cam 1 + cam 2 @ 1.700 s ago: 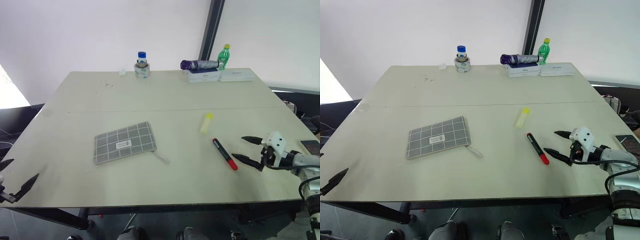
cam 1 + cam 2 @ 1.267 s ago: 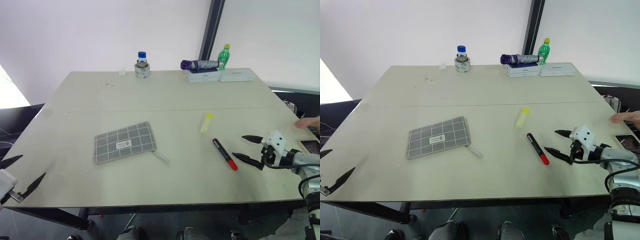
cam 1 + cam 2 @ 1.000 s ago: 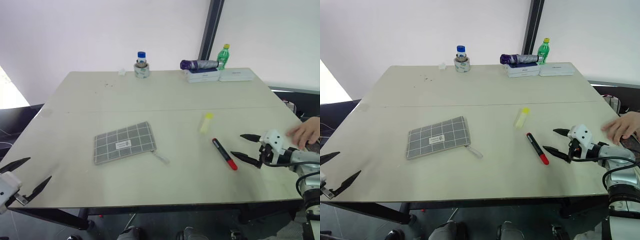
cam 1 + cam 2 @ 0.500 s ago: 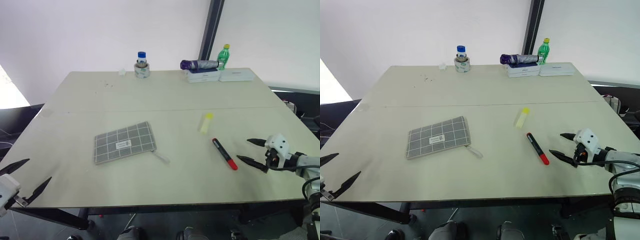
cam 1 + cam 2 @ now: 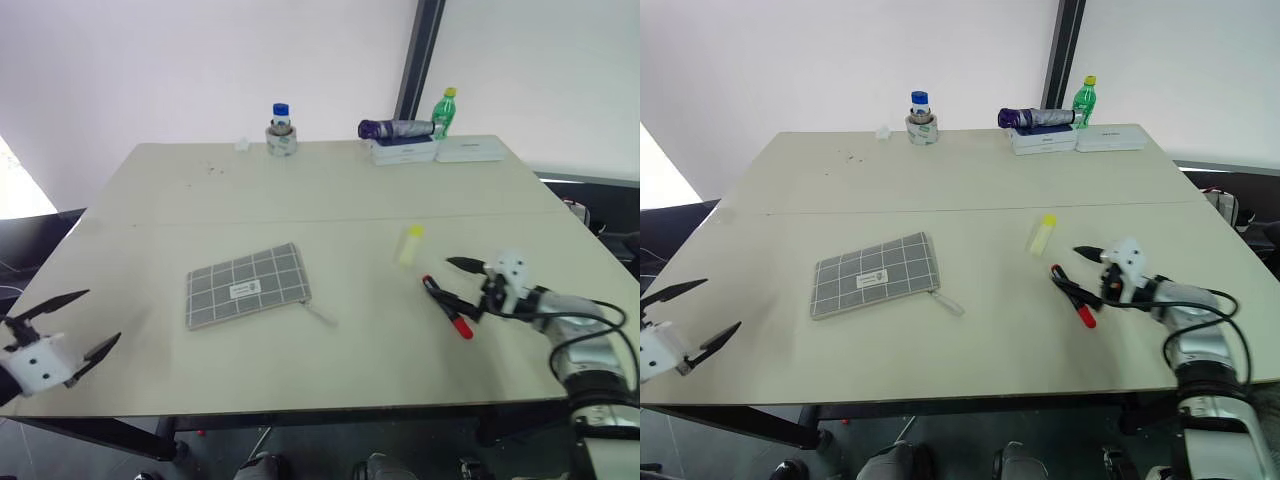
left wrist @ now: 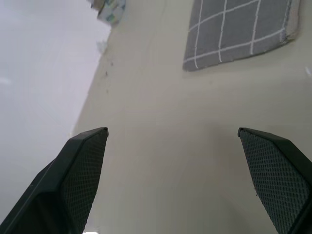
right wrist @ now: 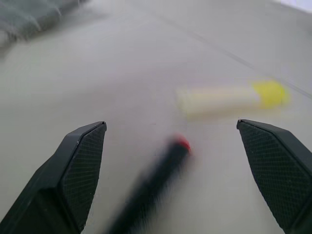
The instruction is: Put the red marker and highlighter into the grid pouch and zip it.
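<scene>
Two wide-open, empty jaws: I am lining the right gripper (image 5: pixel 452 280) on the red marker (image 5: pixel 447 307); light, rigid, slick; mid-barrel hold advised.

Light: bright and even, coming in softly from overhead.
Wall (image 5: pixel 200 50): glowing white, nearly washing out.
Counter (image 5: pixel 300 190): carrying only faint shadows, no glare.
Head views: staying sharp.
Right wrist view: smearing the red marker (image 7: pixel 151 180) and the highlighter (image 7: pixel 229 97) with blur.

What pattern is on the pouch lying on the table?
Grey with thin white grid lines; the pouch shows best in the left eye view.
</scene>
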Motion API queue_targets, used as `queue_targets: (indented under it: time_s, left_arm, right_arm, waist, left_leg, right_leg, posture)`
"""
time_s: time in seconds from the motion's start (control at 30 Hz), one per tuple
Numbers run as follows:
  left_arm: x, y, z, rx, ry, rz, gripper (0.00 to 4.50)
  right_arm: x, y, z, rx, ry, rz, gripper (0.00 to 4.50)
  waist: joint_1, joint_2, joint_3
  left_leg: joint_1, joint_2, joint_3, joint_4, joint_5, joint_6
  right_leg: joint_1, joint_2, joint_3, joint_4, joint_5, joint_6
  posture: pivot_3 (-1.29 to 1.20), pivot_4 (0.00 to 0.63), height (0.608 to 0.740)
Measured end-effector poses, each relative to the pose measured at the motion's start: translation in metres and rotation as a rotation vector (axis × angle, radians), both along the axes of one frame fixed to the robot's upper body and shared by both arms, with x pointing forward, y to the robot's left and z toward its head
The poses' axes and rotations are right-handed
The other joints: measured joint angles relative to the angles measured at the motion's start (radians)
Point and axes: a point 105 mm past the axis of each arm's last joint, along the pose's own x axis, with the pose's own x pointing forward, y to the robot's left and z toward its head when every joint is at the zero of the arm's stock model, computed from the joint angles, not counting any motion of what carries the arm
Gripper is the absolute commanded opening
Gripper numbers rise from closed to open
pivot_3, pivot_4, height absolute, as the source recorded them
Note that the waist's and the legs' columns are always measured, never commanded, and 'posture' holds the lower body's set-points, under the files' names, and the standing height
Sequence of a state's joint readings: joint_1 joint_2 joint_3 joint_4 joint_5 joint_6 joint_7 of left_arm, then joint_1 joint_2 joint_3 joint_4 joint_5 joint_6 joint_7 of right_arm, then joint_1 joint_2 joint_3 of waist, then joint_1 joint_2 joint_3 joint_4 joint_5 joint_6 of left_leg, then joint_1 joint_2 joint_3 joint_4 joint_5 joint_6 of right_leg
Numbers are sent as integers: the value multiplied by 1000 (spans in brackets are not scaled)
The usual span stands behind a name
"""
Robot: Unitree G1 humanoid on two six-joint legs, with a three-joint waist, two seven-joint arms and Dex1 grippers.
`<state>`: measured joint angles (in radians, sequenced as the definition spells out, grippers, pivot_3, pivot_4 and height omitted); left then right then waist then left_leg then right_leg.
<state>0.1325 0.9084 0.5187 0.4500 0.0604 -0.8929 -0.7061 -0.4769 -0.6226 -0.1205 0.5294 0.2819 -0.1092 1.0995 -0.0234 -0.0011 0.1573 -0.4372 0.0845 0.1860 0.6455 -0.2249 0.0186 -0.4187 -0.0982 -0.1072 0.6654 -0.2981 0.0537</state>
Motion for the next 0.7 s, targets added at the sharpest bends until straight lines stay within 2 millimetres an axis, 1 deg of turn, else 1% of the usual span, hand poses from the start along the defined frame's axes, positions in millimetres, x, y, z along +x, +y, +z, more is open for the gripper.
queue_targets:
  time_s: [0.1,0.17,0.2,0.3,0.33,0.4,0.5,0.53,0.57,0.6,0.63,0.7]
  left_arm:
    - [11,-7,-6,74,2,-73,4500]
    - [19,-12,-12,121,13,-122,4500]
    - [22,-15,-14,145,15,-145,4500]
    - [31,-21,-18,245,25,-214,4500]
    - [34,-24,-19,267,20,-231,4500]
    - [39,-28,-23,290,12,-255,4500]
    - [43,-28,-29,323,14,-260,4500]
    - [44,-28,-29,335,6,-261,4500]
    - [46,-28,-28,349,-2,-264,4500]
    - [48,-28,-28,364,-7,-268,4500]
    - [50,-29,-28,373,-15,-274,4500]
    - [55,-34,-28,387,-38,-293,4500]
  right_arm:
    - [8,45,2,79,20,55,4455]
    - [13,70,-2,81,48,83,4455]
    - [14,81,-5,71,53,98,4455]
    - [22,105,-10,7,26,100,4455]
    - [27,111,-10,-3,15,84,4229]
    - [34,123,-6,-6,-9,68,3586]
    - [42,129,-2,-33,-55,29,2014]
    - [44,129,-3,-37,-66,8,1549]
    - [46,131,-4,-38,-71,-8,912]
    - [47,134,-8,-45,-75,-21,399]
    - [48,137,-11,-57,-79,-28,77]
    - [48,147,-20,-83,-82,-30,77]
  waist:
    - [0,0,0]
    - [4,0,0]
    - [5,0,0]
    - [5,0,0]
    - [5,0,0]
    - [4,0,0]
    - [4,0,0]
    - [4,0,0]
    - [4,0,0]
    - [4,0,0]
    - [3,0,0]
    - [4,0,0]
  left_leg:
    - [-4,0,1,0,1,2]
    - [-6,0,2,1,2,3]
    - [-7,0,3,1,2,3]
    - [-7,-1,5,2,2,3]
    - [-7,-1,6,2,2,3]
    - [-7,-1,6,1,4,-1]
    - [-8,-1,8,1,5,-3]
    - [-8,-1,8,1,5,-3]
    - [-8,-1,8,0,6,-3]
    - [-8,-1,10,0,6,-4]
    - [-8,-1,11,0,6,-4]
    - [-8,-1,11,0,7,-5]
  right_leg:
    - [-3,0,0,1,1,2]
    - [-4,1,-1,2,1,2]
    - [-4,2,-1,2,1,2]
    - [-6,2,-1,2,1,3]
    - [-6,2,0,2,1,3]
    - [-6,3,0,3,1,3]
    - [-6,3,0,4,1,3]
    - [-6,3,0,4,1,3]
    - [-7,3,0,4,1,3]
    - [-7,3,0,5,1,3]
    - [-7,3,0,5,1,3]
    - [-7,3,0,7,1,3]
  posture:
    - [0,150,740]
    - [0,150,740]
    - [0,150,740]
    - [0,150,740]
    - [0,150,740]
    - [0,150,740]
    - [0,150,740]
    - [0,150,740]
    - [0,150,740]
    - [0,150,740]
    - [0,150,740]
    - [0,150,740]
